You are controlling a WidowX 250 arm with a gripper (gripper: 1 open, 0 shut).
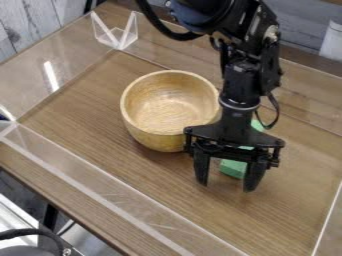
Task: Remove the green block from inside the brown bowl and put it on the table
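Note:
The green block (235, 168) lies on the table (120, 190) just right of the brown bowl (171, 110), showing between the fingers of my gripper (229, 175). The gripper points straight down over the block with its two black fingers spread wide apart, one on each side of the block, and its jaws are open. The fingertips reach down to the tabletop. The bowl's pale inside holds nothing that I can see. Part of the block is hidden behind the gripper's body.
Low clear acrylic walls (80, 175) border the tabletop on all sides. A clear triangular bracket (118, 32) stands at the back left corner. The black arm (247, 50) reaches in from the top right above the bowl's right rim.

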